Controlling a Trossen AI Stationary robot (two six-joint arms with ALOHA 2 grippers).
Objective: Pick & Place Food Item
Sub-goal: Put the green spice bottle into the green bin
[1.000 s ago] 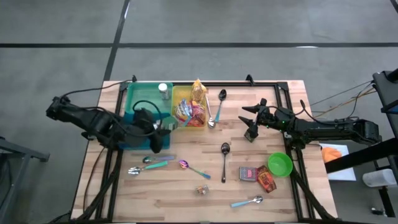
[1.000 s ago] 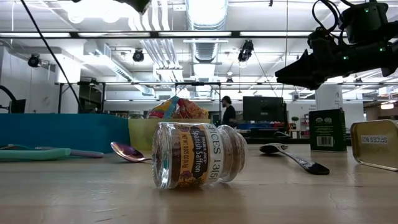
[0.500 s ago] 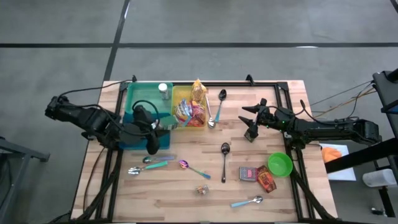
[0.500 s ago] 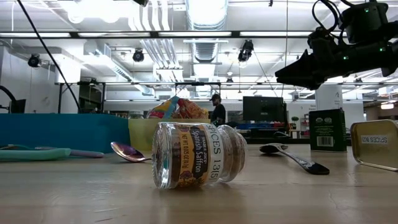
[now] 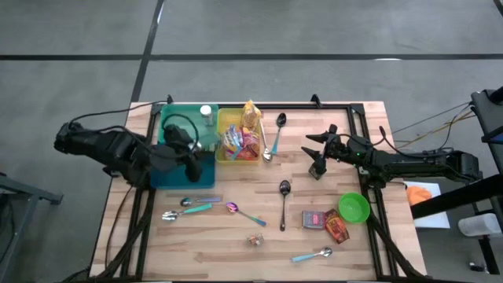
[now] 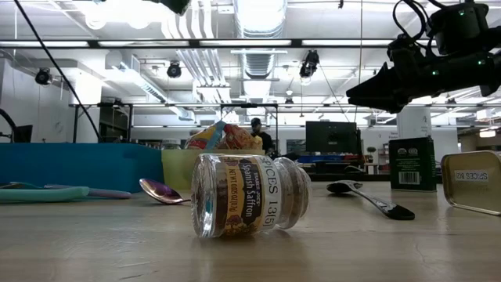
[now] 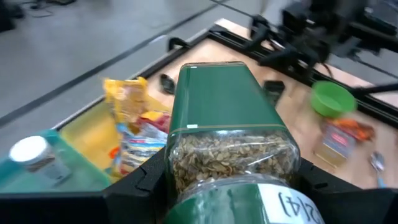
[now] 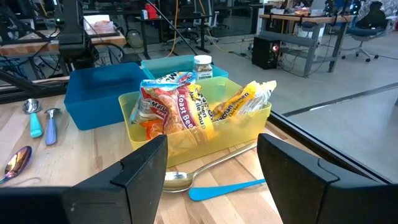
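- Wooden slats of the work table carry scattered spoons, a green bowl and a tipped saffron jar, with a workshop hall beyond.
- Two bins sit side by side at the far edge, with a blue one in front: the green bin holds one small jar, the yellow bin is crowded with snack packets.
- Over the blue bin, the left gripper pinches a green-lidded seed jar between its fingers.
- Placing it well likely means lowering over open bin floor, clear of the wall and the small jar, before letting go.
- Off to the side, the right gripper waits above the table, fingers spread, holding nothing.
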